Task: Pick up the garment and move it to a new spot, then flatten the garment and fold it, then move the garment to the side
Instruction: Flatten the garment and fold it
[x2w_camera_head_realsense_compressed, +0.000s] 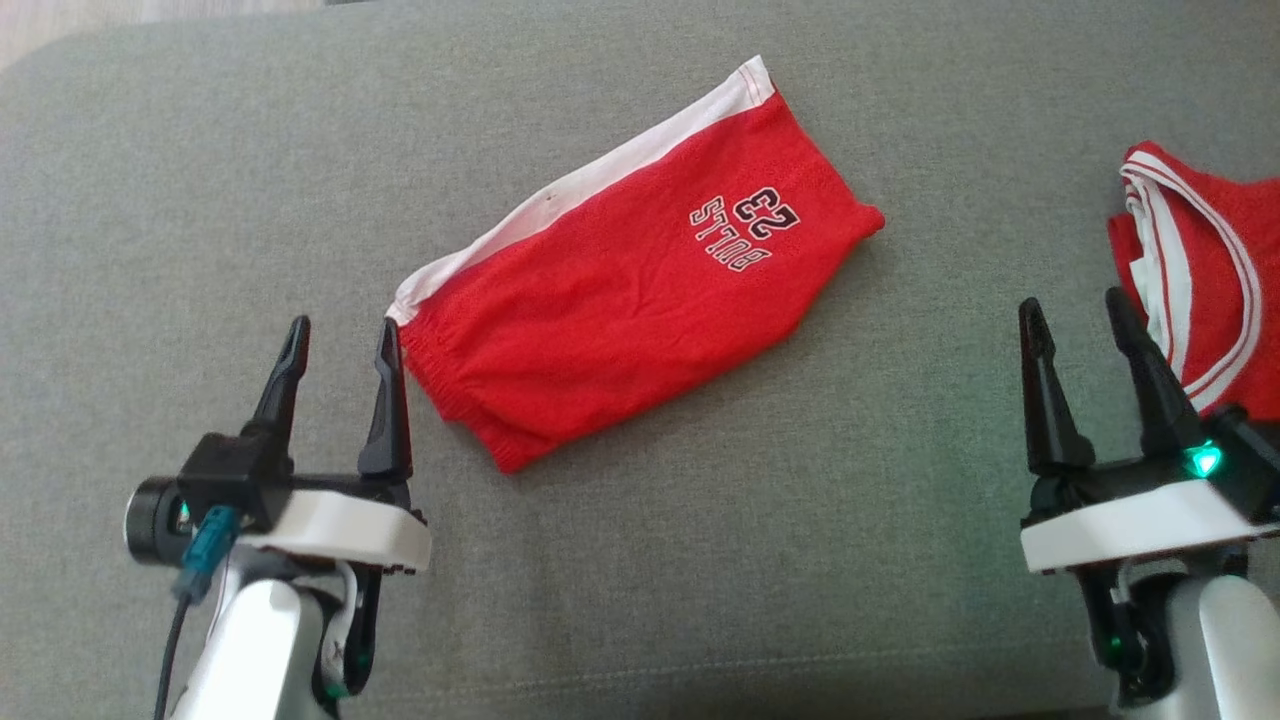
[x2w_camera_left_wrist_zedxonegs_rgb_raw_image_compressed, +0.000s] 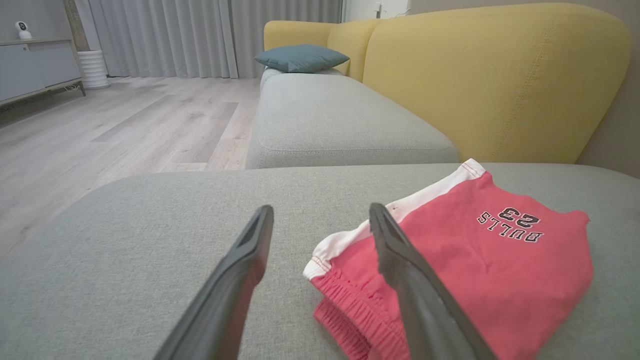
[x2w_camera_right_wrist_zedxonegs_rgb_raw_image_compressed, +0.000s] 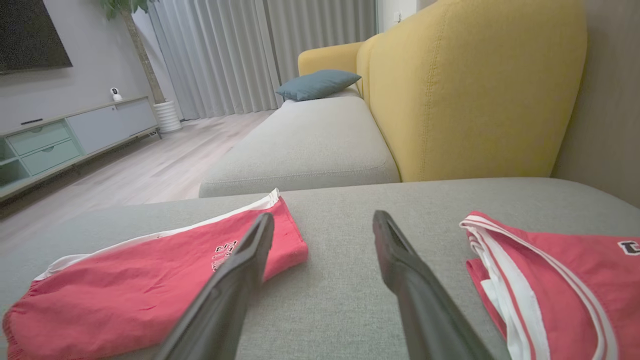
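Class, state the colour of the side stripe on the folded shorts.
White stripe; head view shows it best.

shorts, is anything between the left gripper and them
Nothing visible stands in the way. The open left gripper sits right beside the waistband end of the red shorts on the grey cushion.

Bare cushion (x2w_camera_head_realsense_compressed: 950, 430) between shorts (x2w_camera_head_realsense_compressed: 620, 320) (and jersey (x2w_camera_head_realsense_compressed: 1215, 250)).
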